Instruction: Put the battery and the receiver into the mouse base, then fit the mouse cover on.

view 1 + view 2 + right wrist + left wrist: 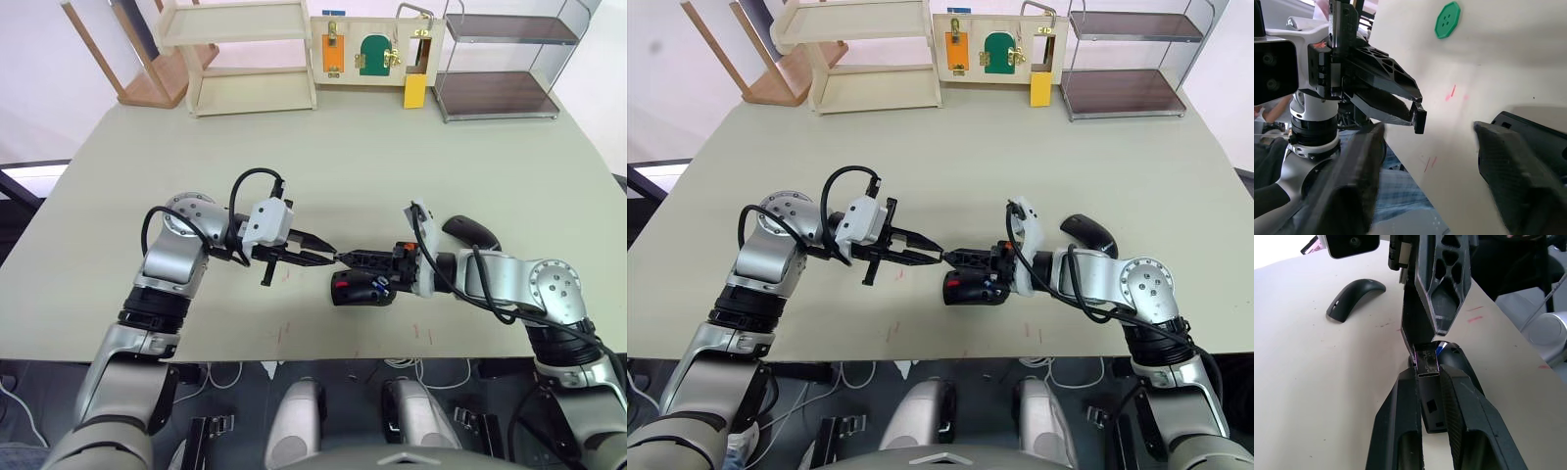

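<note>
Left gripper (328, 257): centre frame, fingers clamped on the receiver (1429, 382), tip to tip with the right gripper (345, 258).
Right gripper: fingers spread apart, nothing held.
Mouse base (362, 291): just below the meeting grippers.
Mouse cover (472, 232): right of centre, on the table (392, 157).

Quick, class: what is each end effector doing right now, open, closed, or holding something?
Left end effector: closed on the receiver, a small black USB dongle, near the mouse base.
Right end effector: open, holding nothing.
</note>
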{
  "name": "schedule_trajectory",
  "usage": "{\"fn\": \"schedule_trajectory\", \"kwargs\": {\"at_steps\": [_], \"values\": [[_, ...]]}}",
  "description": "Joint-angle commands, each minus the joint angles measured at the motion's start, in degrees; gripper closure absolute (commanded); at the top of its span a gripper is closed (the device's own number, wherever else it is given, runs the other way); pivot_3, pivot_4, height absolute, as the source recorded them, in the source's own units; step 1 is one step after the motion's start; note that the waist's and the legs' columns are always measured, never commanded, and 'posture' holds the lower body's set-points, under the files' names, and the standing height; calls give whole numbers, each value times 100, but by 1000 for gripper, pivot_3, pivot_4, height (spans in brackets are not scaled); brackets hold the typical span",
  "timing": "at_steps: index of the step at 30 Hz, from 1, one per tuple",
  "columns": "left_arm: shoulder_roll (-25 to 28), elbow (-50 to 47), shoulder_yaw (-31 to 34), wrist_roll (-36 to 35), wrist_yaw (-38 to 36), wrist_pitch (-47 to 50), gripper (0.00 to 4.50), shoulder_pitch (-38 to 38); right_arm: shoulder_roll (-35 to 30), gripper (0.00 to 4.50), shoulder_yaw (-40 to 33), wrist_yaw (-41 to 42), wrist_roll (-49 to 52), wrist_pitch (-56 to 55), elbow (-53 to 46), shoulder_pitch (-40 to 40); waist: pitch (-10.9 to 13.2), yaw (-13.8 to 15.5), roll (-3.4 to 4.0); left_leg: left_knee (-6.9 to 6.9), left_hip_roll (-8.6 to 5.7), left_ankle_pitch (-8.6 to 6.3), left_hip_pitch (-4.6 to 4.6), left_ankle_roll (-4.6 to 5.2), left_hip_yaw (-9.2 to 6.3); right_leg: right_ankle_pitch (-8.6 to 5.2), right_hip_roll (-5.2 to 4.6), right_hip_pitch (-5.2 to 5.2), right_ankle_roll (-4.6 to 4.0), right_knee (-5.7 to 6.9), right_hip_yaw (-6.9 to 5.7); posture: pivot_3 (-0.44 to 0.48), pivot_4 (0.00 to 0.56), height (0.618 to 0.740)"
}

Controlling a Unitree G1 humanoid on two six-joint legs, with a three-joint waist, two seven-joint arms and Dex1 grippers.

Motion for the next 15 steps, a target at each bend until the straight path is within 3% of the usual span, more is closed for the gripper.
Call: {"fn": "schedule_trajectory", "kwargs": {"at_steps": [1, 2, 4, 15], "values": [[70, -182, -1, -109, -193, -46, 4365, -152, 34, 3417, -20, 56, 200, 32, -70, -149, 0, 0, 0, -3, 0, 0, 0, 0, 0, 0, 0, -1, 0, -2, 0, 0, 150, 740], [74, -198, -6, -117, -205, -41, 4365, -153, 34, 3955, -17, 64, 200, 38, -71, -158, 0, 0, 0, -3, 0, 0, 0, 0, 1, 0, 0, -2, 0, -2, 0, 0, 150, 740], [78, -196, -28, -95, -224, -74, 4365, -164, 28, 4378, -19, 68, 200, 55, -57, -168, 0, -1, 0, -5, 0, 0, 0, 0, 1, 0, 0, -3, 0, -1, 1, 0, 150, 740], [90, -257, -103, -83, -238, -73, 4365, -185, 85, 4378, -61, 207, 200, 86, -101, -238, 0, -1, 0, -10, 0, 0, -1, 0, 1, 0, 0, -5, 0, -3, 1, 0, 150, 740]]}}
